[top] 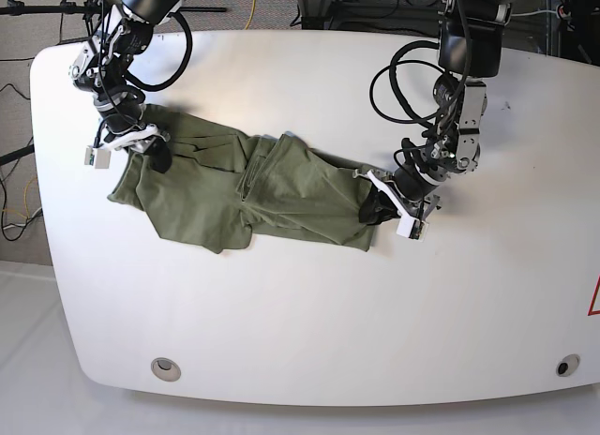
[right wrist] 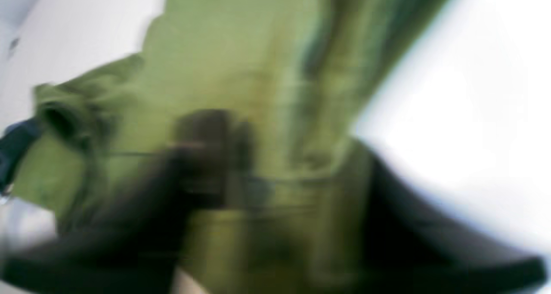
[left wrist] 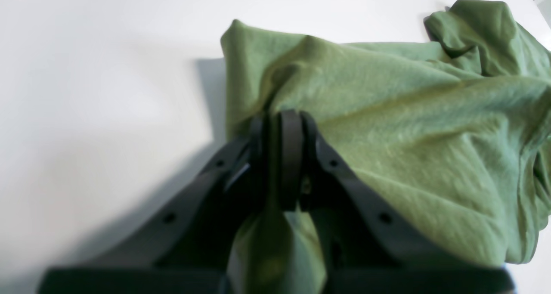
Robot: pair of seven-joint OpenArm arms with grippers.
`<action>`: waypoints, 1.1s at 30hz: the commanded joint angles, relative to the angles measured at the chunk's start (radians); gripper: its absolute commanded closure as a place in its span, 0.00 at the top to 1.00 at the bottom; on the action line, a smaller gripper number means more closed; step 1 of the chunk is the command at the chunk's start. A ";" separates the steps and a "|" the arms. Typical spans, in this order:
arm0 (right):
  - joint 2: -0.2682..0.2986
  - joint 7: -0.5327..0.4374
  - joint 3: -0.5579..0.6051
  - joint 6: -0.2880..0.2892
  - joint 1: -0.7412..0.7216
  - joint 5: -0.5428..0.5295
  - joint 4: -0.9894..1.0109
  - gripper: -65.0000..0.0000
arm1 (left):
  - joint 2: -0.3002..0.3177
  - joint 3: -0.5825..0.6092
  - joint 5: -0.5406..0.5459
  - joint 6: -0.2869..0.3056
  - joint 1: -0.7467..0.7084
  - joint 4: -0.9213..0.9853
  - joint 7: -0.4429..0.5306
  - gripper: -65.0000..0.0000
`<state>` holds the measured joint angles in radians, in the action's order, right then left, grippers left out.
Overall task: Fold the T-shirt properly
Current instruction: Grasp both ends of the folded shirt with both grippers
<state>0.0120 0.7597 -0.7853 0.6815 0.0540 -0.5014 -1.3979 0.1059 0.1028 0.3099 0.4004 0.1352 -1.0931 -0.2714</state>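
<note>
Overhead, the T-shirt (top: 253, 191) lies rumpled on a white table (top: 309, 304).

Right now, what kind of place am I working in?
Probably a robotics lab: a white rounded table holding only the T-shirt, two arms mounted at its far edge, loose cables and stands on the floor around it.

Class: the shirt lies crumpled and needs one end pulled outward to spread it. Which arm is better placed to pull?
Probably the left: the left gripper is shut on the T-shirt at its end. The right gripper is at the other end, its grip blurred.
</note>
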 commanded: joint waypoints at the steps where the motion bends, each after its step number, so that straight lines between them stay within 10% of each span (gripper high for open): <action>1: 0.021 -0.001 0.000 0.010 -0.023 -0.010 -0.011 0.00 | 0.015 -0.001 -0.091 -0.062 -0.018 0.015 -0.134 0.00; 15: 0.070 0.001 0.094 0.010 -0.033 -0.013 -0.105 0.00 | 0.010 -0.001 -0.090 -0.060 -0.033 -0.035 -0.168 0.00; 33: -0.013 0.083 0.258 0.008 -0.053 -0.018 -0.360 0.00 | -0.013 0.005 -0.091 -0.060 -0.070 -0.146 -0.207 0.00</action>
<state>-0.0006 0.8639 -0.5400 0.6807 0.0280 -0.4942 -1.7195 0.0921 0.1047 0.2584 0.3477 0.0727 -1.2430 -0.3786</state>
